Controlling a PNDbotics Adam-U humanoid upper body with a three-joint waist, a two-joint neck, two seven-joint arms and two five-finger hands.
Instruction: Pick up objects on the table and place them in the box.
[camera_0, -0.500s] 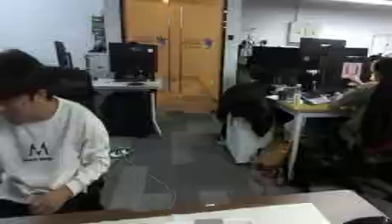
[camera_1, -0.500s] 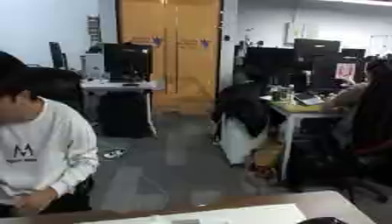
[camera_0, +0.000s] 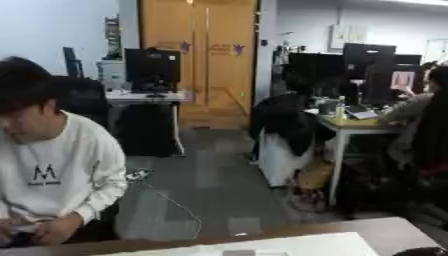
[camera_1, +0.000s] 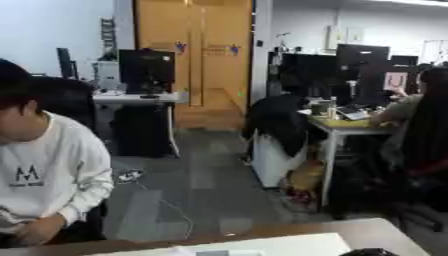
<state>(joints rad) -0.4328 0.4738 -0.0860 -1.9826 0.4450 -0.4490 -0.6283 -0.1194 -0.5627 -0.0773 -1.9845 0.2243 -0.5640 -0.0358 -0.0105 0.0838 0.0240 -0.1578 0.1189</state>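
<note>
Brown wooden bench (camera_0: 385, 229) edge crosses the bottom, carrying a white flat sheet (camera_0: 297, 245). Neither robot hand appears, so their state cannot be told; part of a black object shows.

Along the near edge runs a brown wooden tabletop (camera_0: 367, 231) bearing a pale white flat sheet (camera_0: 289, 245), with a small black rounded shape (camera_1: 372, 252) at its near right corner. Beyond lies a grey carpeted floor (camera_0: 210, 185), far off stand orange-brown wooden doors (camera_0: 206, 55), and black monitors (camera_0: 150, 67) sit on a white desk at the left.
</note>
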